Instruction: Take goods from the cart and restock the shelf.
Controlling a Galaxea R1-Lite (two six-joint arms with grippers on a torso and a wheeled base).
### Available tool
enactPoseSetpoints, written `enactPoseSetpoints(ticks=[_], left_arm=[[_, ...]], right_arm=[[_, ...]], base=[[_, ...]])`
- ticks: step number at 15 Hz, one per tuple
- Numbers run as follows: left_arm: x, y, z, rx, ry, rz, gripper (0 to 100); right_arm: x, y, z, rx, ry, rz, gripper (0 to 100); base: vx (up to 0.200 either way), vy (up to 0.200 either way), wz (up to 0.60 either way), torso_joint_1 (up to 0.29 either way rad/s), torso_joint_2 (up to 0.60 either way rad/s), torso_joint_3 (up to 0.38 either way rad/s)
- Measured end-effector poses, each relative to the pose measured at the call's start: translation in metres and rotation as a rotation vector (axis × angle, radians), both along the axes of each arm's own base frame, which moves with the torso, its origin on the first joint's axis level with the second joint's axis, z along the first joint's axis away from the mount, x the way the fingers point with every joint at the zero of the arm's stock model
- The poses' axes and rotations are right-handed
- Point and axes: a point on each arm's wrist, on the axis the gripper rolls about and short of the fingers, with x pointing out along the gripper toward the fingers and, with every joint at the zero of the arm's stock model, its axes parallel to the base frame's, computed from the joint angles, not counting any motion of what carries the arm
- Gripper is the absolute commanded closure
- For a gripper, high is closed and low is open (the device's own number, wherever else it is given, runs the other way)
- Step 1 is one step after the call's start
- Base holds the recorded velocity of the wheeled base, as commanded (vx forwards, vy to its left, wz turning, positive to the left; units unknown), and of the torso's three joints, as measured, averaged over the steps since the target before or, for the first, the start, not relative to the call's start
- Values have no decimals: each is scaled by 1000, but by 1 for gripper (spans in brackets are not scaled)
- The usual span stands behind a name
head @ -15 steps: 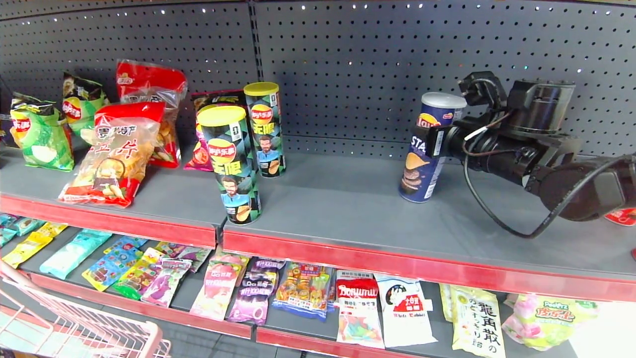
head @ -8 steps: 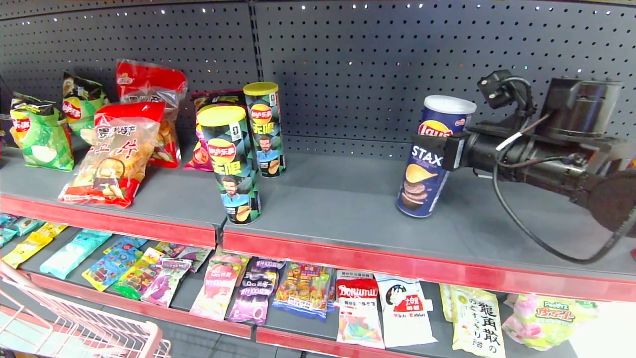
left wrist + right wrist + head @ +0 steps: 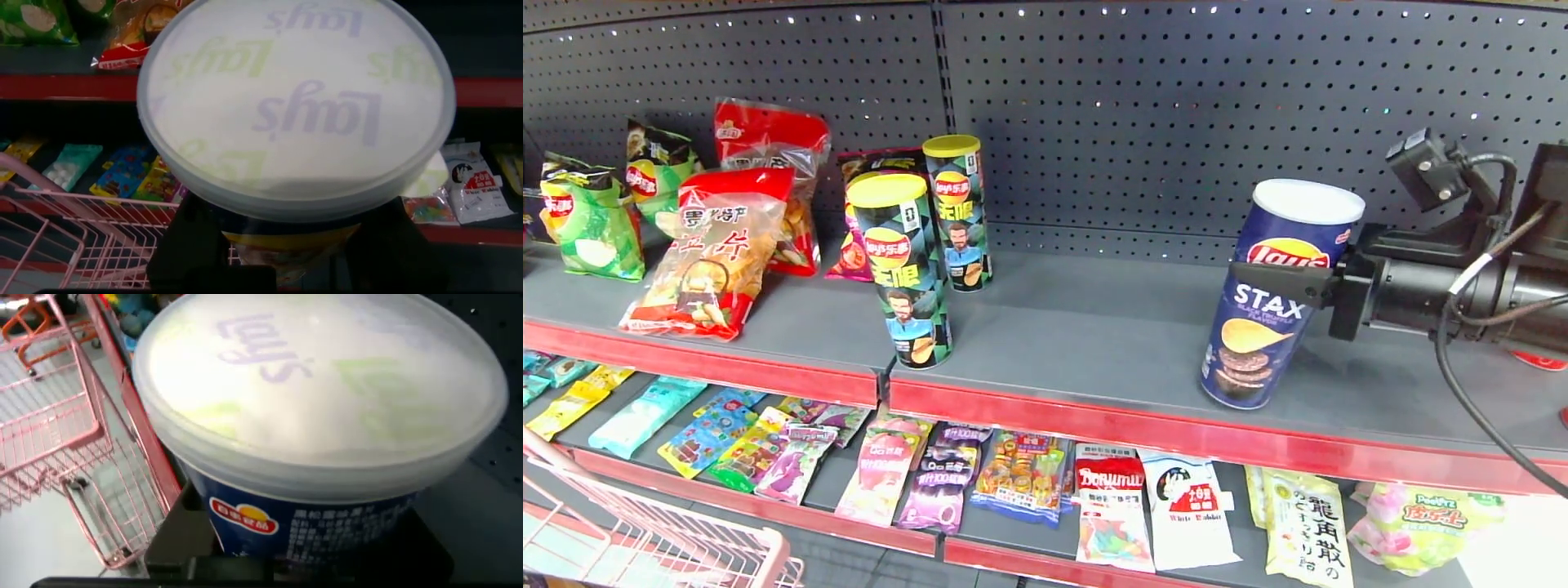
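A blue chips can with a white lid hangs tilted at the front edge of the grey upper shelf, on the right. My right gripper is shut on its upper half from the right. In the right wrist view its lid sits close up, with dark fingers on its sides. My left gripper is shut on a second chips can with a yellow label, whose lid faces the camera above the pink cart.
Two black-and-green cans stand mid-shelf, with several snack bags to their left. The lower shelf holds rows of candy packets. The cart's corner is at the lower left. Free shelf room lies between the cans.
My right arm has drawn back with the blue can, carrying it from the rear of the shelf forward and rightward to the front edge.
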Motion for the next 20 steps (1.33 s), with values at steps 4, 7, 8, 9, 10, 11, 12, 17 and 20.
enactPoseSetpoints(ticks=[4,7,8,9,10,11,12,17,20], left_arm=[[-1,0,1,0,-7,0,100],[-1,0,0,0,-8,0,100],[-1,0,0,0,-9,0,100],[-1,0,0,-1,-8,0,100],[-1,0,0,-1,-8,0,100],[-1,0,0,-1,-8,0,100],[-1,0,0,0,-8,0,100],[-1,0,0,0,-8,0,100],[-1,0,0,0,-9,0,100]], right_arm=[[8,-6,-7,-22,-5,39,100],[9,-6,-9,-20,2,60,100],[9,-6,-10,-18,9,76,100],[9,-5,-11,-17,10,83,100],[10,-5,-11,-18,12,85,100],[11,-5,-11,-18,9,86,100],[12,-5,-11,-17,11,86,100],[11,-4,-13,-16,17,107,100],[10,-5,-14,-18,18,108,100]], base=[[0,0,0,0,0,0],[0,0,0,0,0,0],[0,0,0,0,0,0],[0,0,0,0,0,0],[0,0,0,0,0,0],[0,0,0,0,0,0],[0,0,0,0,0,0],[0,0,0,0,0,0],[0,0,0,0,0,0]])
